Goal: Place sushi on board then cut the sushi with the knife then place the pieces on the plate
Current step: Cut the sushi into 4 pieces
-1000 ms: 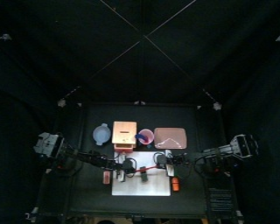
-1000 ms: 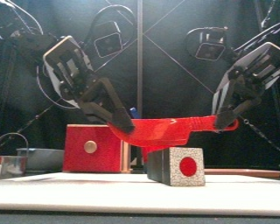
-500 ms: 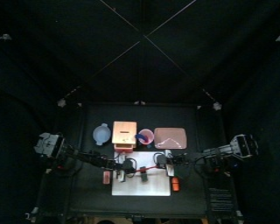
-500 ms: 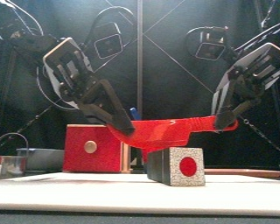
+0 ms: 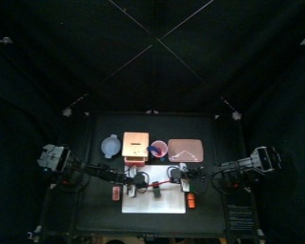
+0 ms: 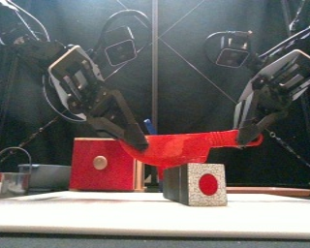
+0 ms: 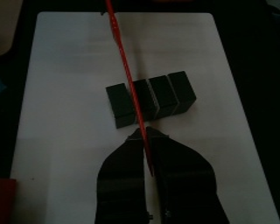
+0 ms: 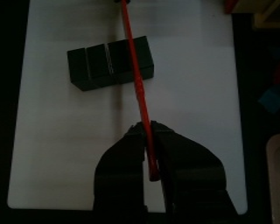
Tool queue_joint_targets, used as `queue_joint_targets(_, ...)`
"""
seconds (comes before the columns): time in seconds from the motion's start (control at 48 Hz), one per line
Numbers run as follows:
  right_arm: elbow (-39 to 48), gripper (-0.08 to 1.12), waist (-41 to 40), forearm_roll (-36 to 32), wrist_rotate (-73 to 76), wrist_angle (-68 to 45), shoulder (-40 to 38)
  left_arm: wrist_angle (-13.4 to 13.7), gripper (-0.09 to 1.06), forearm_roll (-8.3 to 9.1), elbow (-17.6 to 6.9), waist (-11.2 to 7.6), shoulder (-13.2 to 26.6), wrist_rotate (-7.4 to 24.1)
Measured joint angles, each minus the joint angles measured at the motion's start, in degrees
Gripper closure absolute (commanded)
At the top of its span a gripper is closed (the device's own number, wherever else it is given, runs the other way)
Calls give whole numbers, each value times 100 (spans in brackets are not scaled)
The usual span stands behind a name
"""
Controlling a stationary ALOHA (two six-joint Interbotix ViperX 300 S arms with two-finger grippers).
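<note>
Sushi roll (image 6: 197, 184) of dark green blocks is lying near the middle of the white cutting board (image 7: 60, 105), with its red-centred end facing the tabletop's front edge. Just above it, the red toy knife (image 6: 184, 145) is hanging roughly level. In both wrist views it is showing edge-on as a thin red line crossing over the roll toward one end.

The left gripper (image 6: 140, 142) is coming down from the left, its jaws pinched tight on the knife's broader end. The right gripper (image 6: 248, 136) is reaching in from the right, its jaws likewise clamped on the narrower end, so the two are carrying the knife between them.

Seen from above and taking the board as the clock's centre:
- The pink tray (image 5: 185, 150) is sitting at 1 o'clock.
- The red cup (image 5: 158, 148) is standing at 12 o'clock.
- The pale wooden box (image 5: 136, 143), with its red drawer front, is sitting between 11 and 12 o'clock.
- The blue-grey bowl (image 5: 111, 146) is resting at 11 o'clock.
- One small orange-red toy (image 5: 115, 193) is lying on the tabletop (image 5: 91, 214) just off the board at 9 o'clock.
- Another orange-red toy (image 5: 191, 200) is lying at the board's edge at 4 o'clock.
</note>
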Motion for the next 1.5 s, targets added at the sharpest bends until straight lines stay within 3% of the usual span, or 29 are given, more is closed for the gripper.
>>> queue_joint_targets(0.688, -53, 67, 0, 35, 0, 0, 229, 18, 66, 0, 9, 0, 9, 0)
queue_joint_targets(1.292, -70, 68, -18, 9, 0, -316, 782, 18, 66, -9, -79, 0, 519, 0)
queue_joint_targets(1.5, -97, 68, -53, -79, -26, -325, 809, 44, 66, 9, -88, 0, 501, 0)
